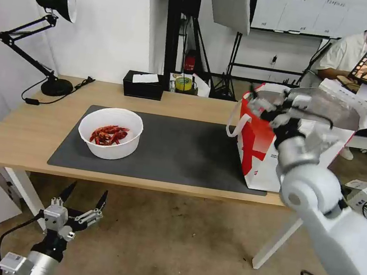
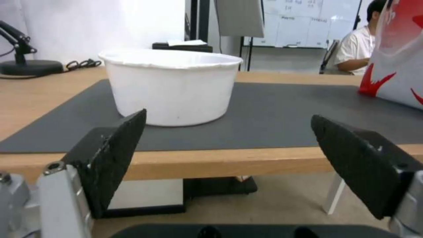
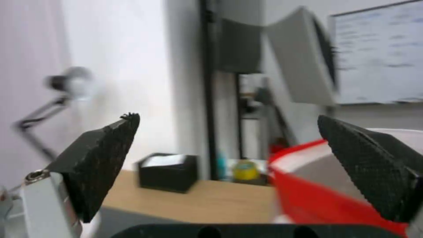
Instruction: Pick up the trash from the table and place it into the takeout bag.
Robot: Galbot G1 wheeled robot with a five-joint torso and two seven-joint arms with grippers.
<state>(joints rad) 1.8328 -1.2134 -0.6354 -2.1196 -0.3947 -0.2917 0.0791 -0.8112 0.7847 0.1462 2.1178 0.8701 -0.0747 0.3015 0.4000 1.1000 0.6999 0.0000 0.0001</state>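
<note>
A white round bowl of red scraps, the trash in view, stands on the left part of the dark grey mat on the light-wood table. At the table's right end stands the red-and-white takeout bag, its mouth open. My right gripper hovers at the near-left rim of the bag's mouth, open and empty, with the bag's red rim just below it. My left gripper is held open in front of the table's front edge, facing the bowl from the front.
A black desk lamp stands at the table's back left, and a black tissue box at the back middle. Behind the table are stands and a yellow tape roll. A person sits at a desk beyond the bag.
</note>
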